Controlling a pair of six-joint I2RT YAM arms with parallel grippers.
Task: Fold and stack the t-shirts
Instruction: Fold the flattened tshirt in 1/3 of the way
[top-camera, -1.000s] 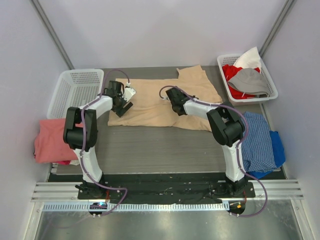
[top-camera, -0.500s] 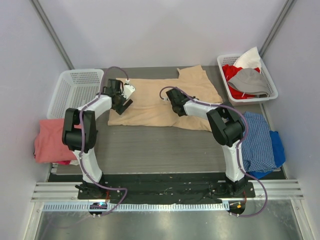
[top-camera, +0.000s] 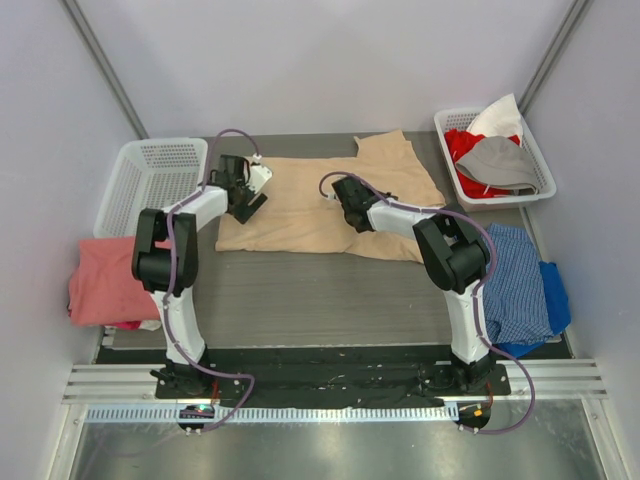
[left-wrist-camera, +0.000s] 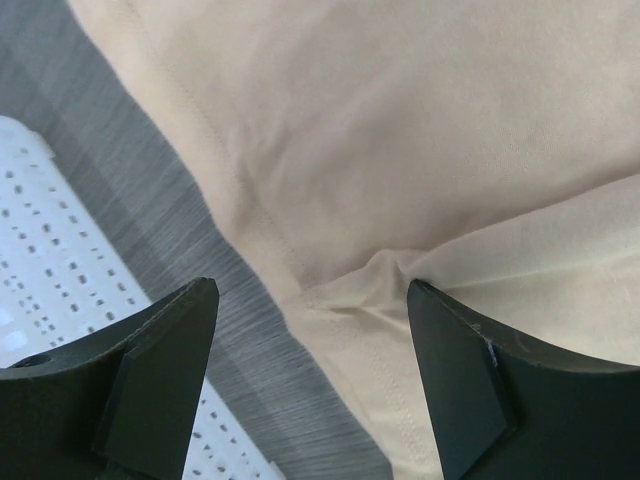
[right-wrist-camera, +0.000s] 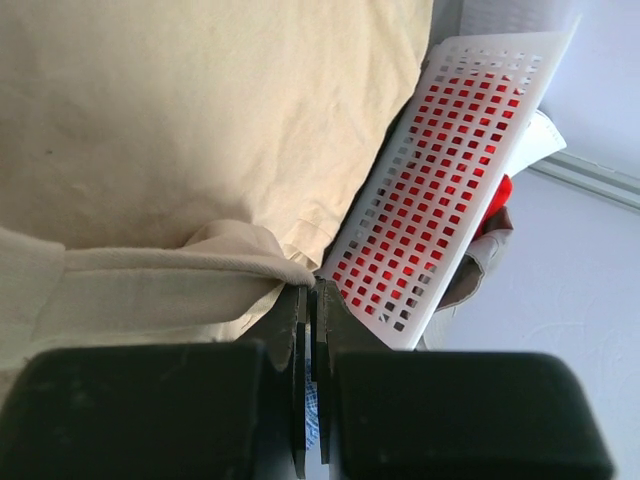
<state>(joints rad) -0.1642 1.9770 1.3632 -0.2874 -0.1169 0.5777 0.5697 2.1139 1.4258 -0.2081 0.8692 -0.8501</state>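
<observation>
**A:** Where does the tan t-shirt (top-camera: 320, 205) lie?

**B:** It is spread on the table (top-camera: 300, 290), with one sleeve poking out along its far edge. The pink t-shirt (top-camera: 100, 280) lies folded well off the tan shirt's left side, towards its near corner.

**A:** And the grippers?

**B:** The left gripper (left-wrist-camera: 310, 300) hangs over the tan shirt's left edge, jaws wide apart with nothing between them. The right gripper (right-wrist-camera: 310, 295) is over the shirt's middle, jaws together. A rolled hem runs straight into its tips, so it looks pinched there.

**A:** How should the left side go?

**B:** I'd say it should come down astride the edge, just where the cloth puckers, and take both layers before any lift. It should close fully, then rise level with the right so the fold line runs straight. The white basket (top-camera: 150, 185) sits just beside that left edge, so the outer finger needs care.

**A:** What do the wrist views add?

**B:** The left wrist view shows the stitched seam and the small pucker where two layers meet, and the overhead view shows none of that. The right wrist view shows the hem at the tips, with red cloth behind the lattice of the laundry basket (top-camera: 495, 155) off the shirt's far right corner. Only the overhead view gives the whole outline of the shirt, the pink one, and the blue checked cloth (top-camera: 515, 280) to its right.
</observation>
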